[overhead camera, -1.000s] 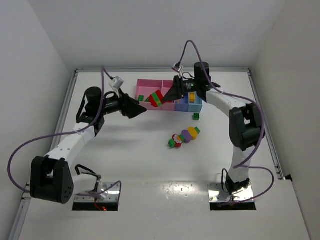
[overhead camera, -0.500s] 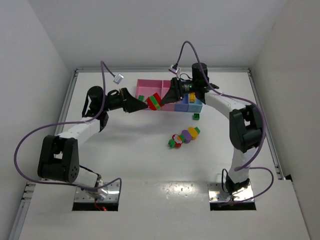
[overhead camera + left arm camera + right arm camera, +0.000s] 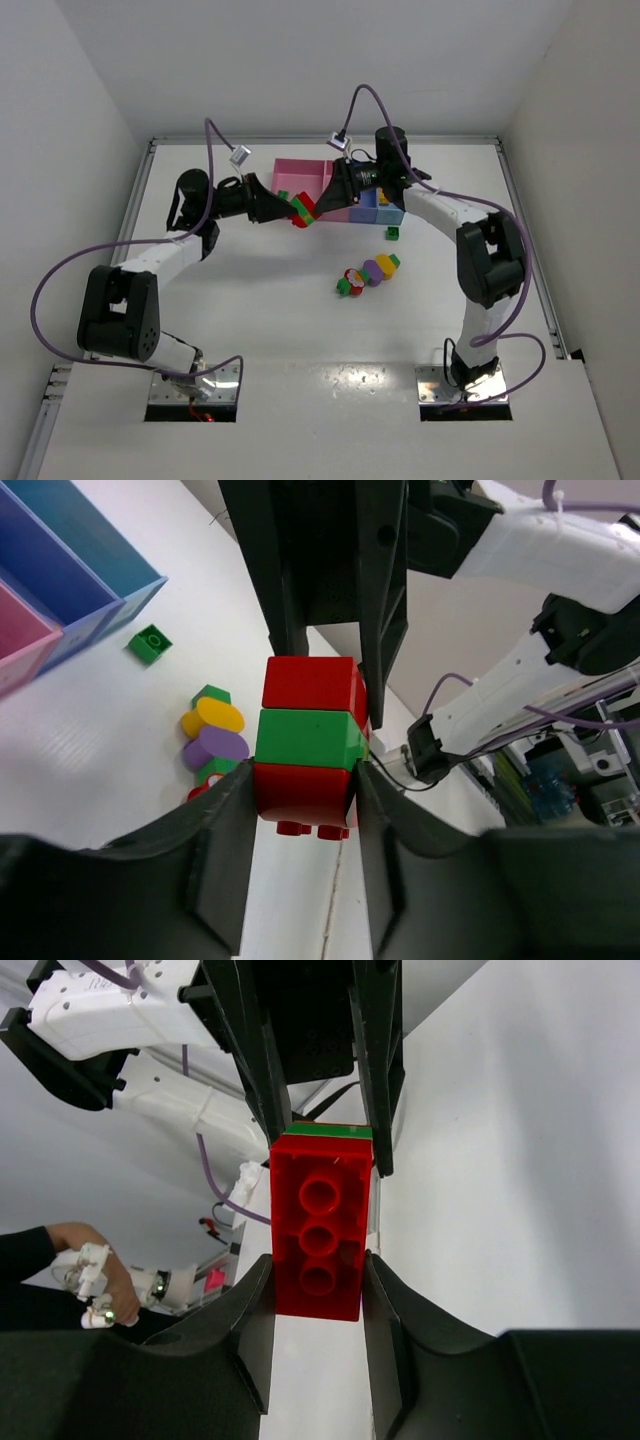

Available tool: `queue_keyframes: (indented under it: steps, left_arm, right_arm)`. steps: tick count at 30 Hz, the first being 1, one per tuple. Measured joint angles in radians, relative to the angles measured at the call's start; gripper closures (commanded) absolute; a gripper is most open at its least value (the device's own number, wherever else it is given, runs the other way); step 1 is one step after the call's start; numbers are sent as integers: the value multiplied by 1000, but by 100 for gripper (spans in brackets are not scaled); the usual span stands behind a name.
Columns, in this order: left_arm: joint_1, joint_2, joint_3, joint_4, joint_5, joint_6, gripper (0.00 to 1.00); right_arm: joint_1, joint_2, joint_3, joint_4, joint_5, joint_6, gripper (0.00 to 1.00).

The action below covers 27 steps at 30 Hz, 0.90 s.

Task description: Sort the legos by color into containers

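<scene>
The left gripper (image 3: 305,782) and the right gripper (image 3: 318,1263), before the containers (image 3: 303,172) in the upper centre of the top view, each clamp one end of the red-green-red stack (image 3: 303,210). It seems best to pull straight apart with firm grips, so that no brick drops.

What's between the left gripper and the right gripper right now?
A red-green-red lego stack, gripped by the left gripper and the right gripper from opposite ends; clearest in the left wrist view.
</scene>
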Motion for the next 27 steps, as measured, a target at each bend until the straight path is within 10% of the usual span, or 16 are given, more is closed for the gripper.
queue_keyframes:
  steps: [8, 27]
  left_arm:
    - [-5, 6, 6, 13, 11, -8, 90]
    - [-2, -56, -35, -276, 18, 243, 91]
  right_arm:
    - [-19, 0, 0, 30, -1, 3, 100]
    - [-192, -9, -22, 29, 11, -6, 100]
